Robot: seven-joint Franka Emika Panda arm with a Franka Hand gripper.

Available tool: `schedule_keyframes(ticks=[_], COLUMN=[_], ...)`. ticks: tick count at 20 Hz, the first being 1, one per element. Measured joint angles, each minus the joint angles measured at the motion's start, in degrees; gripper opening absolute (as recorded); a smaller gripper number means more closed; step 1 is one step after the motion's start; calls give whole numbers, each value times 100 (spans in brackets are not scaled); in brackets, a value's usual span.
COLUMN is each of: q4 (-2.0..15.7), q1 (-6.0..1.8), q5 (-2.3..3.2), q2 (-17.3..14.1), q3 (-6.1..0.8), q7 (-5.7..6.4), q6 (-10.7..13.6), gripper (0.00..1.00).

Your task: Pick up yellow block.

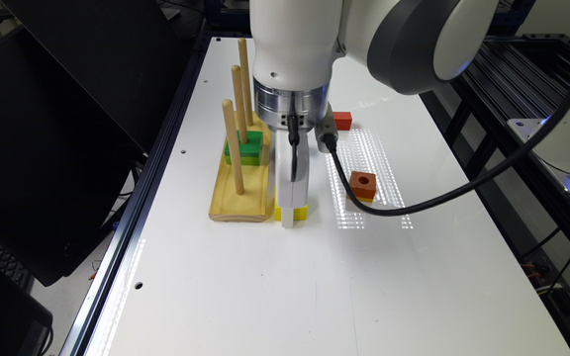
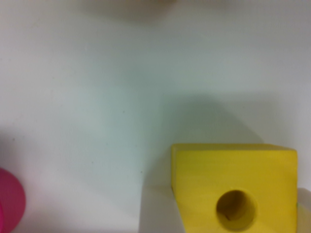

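Down around yellow block (image 1: 299, 211), gripper (image 1: 289, 217).

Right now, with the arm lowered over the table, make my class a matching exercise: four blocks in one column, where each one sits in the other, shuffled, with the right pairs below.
Things
1. yellow block
2. green block
3. orange block
4. red block

Places
A. threaded on a peg of the wooden peg board
B. on the table, on the striped light reflection
C. far down the table, beyond the arm's wrist
D. directly under the gripper, beside the peg board

Pairs: 1-D, 2-A, 3-B, 4-C
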State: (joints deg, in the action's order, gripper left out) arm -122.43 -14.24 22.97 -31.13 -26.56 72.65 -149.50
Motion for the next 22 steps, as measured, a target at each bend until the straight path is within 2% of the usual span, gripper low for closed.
schedule_keyframes(ticks=[14,18,22], q4=[-2,-20,-43], q1=[-15,-58,-107], q5=[-5,-50,-151], q2=[40,230,462], q3=[-20,-103,-213], q7=[0,-1,-15], q6=[6,114,301], gripper=[0,0,0])
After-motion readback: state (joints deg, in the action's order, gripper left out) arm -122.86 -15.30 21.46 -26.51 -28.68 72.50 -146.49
